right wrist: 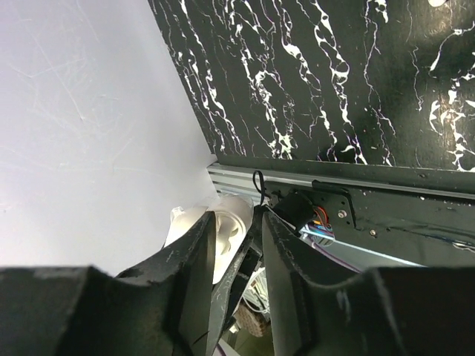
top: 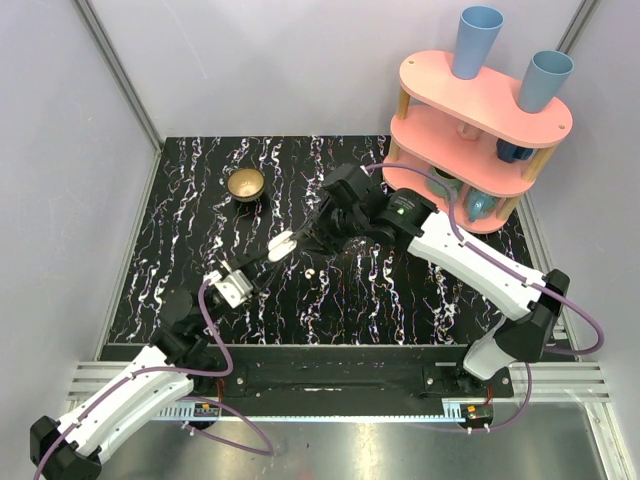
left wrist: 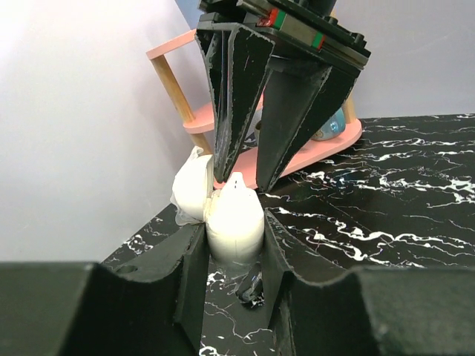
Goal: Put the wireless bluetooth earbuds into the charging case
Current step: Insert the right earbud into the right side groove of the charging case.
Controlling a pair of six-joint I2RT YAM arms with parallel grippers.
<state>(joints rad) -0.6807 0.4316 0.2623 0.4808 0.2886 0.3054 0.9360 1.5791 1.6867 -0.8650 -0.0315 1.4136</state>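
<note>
The white charging case [left wrist: 234, 226] is pinched between my left gripper's [left wrist: 234, 231] pads and held above the table, its lid [left wrist: 191, 185] swung open to the left. In the top view the case [top: 283, 245] sits mid-table with the left gripper [top: 272, 252] shut on it. My right gripper [left wrist: 243, 178] points down onto the case mouth, jaws slightly apart. A small white earbud [left wrist: 237, 181] pokes up from the case between those tips, which do not seem to touch it. The right wrist view shows the case's inner wells [right wrist: 230, 230] beside the right gripper [right wrist: 239, 219]. Another earbud [top: 311, 271] lies on the table.
A brass bowl [top: 246, 184] stands at the back left. A pink three-tier shelf [top: 480, 120] with blue cups fills the back right. A small dark object [left wrist: 251, 288] lies on the black marbled table [top: 400, 300] under the held case.
</note>
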